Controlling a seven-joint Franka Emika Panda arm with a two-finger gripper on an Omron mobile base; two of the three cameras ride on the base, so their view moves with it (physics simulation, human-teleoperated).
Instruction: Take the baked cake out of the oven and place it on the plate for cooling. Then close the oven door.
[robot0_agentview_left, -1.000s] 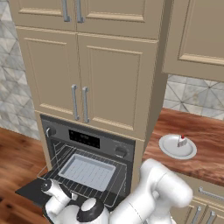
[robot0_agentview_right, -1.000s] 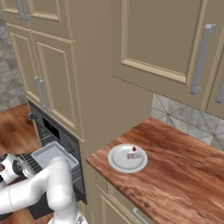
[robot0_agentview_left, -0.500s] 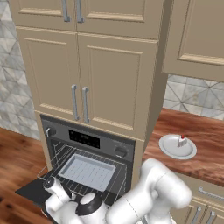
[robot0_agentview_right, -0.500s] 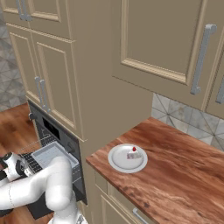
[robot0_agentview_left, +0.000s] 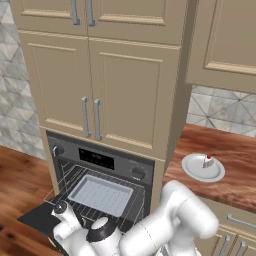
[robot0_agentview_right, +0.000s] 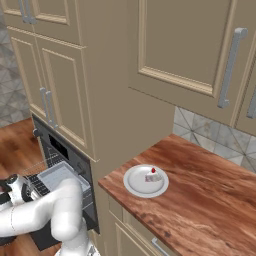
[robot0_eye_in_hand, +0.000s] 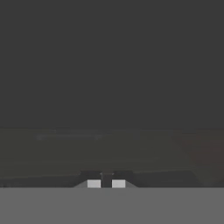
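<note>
The tiny white cake with a red dot (robot0_agentview_right: 152, 176) sat on the round white-grey plate (robot0_agentview_right: 136, 186) on the smooth brown wooden counter (robot0_agentview_right: 210, 200). The wide flat dark oven door (robot0_agentview_left: 36, 221) hung open, but the rack still stuck out over it, so sliding the rack in first looked best. The gripper (robot0_eye_in_hand: 106, 183) was low by the door, its jaws pressed together on nothing.

No legible text or markings
</note>
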